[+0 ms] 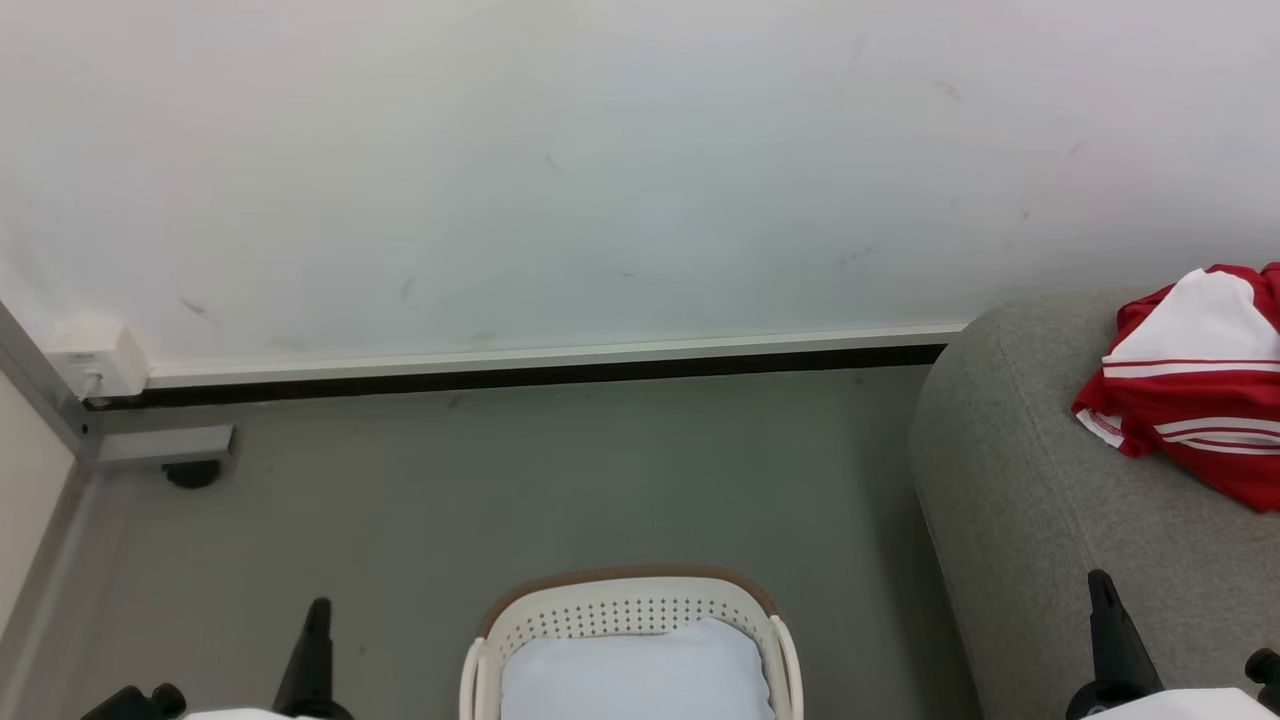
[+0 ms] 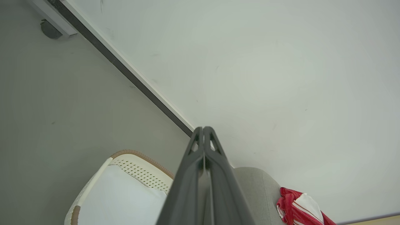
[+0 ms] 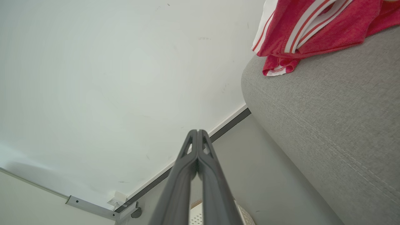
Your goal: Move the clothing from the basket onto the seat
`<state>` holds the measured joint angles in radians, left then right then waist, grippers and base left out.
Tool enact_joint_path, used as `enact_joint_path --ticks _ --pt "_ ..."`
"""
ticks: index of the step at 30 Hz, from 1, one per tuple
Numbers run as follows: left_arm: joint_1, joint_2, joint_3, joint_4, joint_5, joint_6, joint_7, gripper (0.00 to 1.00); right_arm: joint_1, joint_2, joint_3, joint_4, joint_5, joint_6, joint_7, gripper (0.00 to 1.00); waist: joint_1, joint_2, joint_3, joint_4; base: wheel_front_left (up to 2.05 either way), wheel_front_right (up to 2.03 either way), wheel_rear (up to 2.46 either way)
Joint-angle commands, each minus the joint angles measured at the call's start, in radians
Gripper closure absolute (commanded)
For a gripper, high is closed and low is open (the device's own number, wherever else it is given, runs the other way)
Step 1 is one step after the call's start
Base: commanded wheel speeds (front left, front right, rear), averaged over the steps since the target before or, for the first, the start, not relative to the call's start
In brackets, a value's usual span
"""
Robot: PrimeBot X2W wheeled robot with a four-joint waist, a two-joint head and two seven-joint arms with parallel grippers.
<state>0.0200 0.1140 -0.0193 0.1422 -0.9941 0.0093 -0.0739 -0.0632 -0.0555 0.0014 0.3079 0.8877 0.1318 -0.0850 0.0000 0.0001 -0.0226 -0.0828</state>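
Red clothing with white stripes lies bunched on the grey seat at the right; it also appears as clothing and clothing in the wrist views. The cream basket with a brown rim stands on the floor at the bottom centre, holding a pale bluish-white pad. My left gripper is shut and empty, left of the basket. My right gripper is shut and empty over the seat's front edge. The wrist views show the left gripper and the right gripper with fingers pressed together.
A white wall with a dark baseboard runs behind the basket. A metal frame foot with a black caster and a white box sit in the left corner. Grey floor lies between wall and basket.
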Motion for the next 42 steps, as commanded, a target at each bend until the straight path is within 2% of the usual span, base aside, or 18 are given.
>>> enact_joint_path --ticks 1,42 --pt "-0.022 0.003 0.011 -0.014 -0.029 -0.003 0.008 1.00 -0.030 -0.008 -0.005 -0.016 0.036 -0.001 0.006 1.00 0.0000 -0.0001 0.000 0.001 0.00 0.00 0.00" --pt "-0.086 -0.038 0.089 -0.016 -0.391 -0.021 0.118 1.00 -0.058 -0.053 -0.009 -0.039 0.513 -0.001 0.074 1.00 0.0000 -0.0001 0.010 0.044 0.00 0.00 0.00"
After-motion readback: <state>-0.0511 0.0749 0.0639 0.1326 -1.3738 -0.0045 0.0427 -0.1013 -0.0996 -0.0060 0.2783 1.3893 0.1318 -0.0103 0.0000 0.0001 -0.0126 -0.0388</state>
